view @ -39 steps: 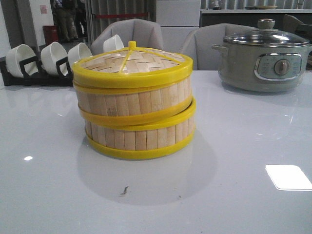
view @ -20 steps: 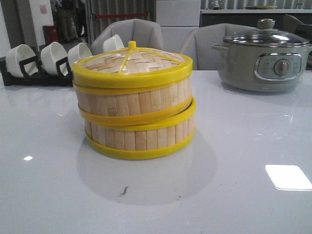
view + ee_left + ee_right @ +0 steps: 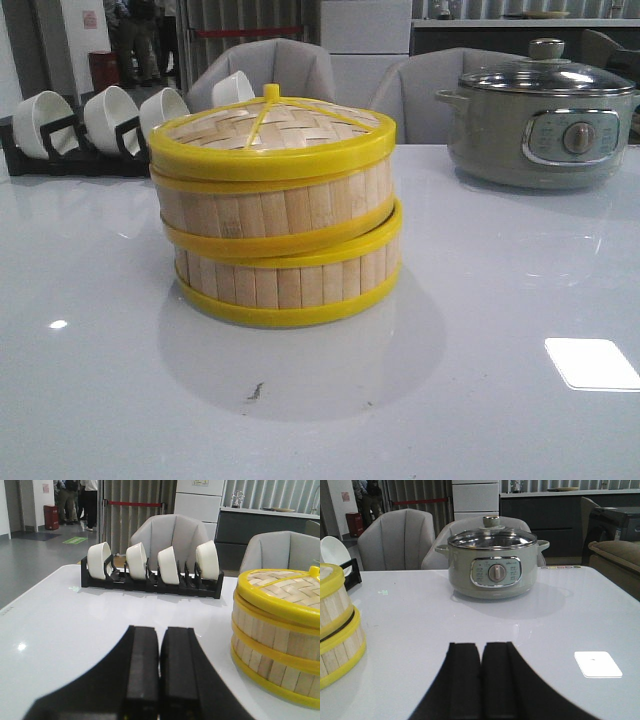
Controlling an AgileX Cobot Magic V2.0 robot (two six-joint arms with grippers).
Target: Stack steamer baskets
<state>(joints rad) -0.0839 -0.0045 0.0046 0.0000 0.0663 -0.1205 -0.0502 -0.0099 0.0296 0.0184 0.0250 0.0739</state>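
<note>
Two steamer baskets stand stacked in the middle of the white table. The upper basket (image 3: 275, 195) carries a woven bamboo lid with a yellow rim and sits slightly askew on the lower basket (image 3: 290, 280). The stack also shows in the left wrist view (image 3: 277, 635) and at the edge of the right wrist view (image 3: 337, 630). My left gripper (image 3: 160, 630) is shut and empty, low over the table beside the stack. My right gripper (image 3: 481, 646) is shut and empty on the stack's other side. Neither gripper shows in the front view.
A grey-green electric pot with a glass lid (image 3: 540, 120) stands at the back right, also in the right wrist view (image 3: 492, 562). A black rack with several white bowls (image 3: 100, 125) stands at the back left, also in the left wrist view (image 3: 150, 565). Grey chairs stand behind the table.
</note>
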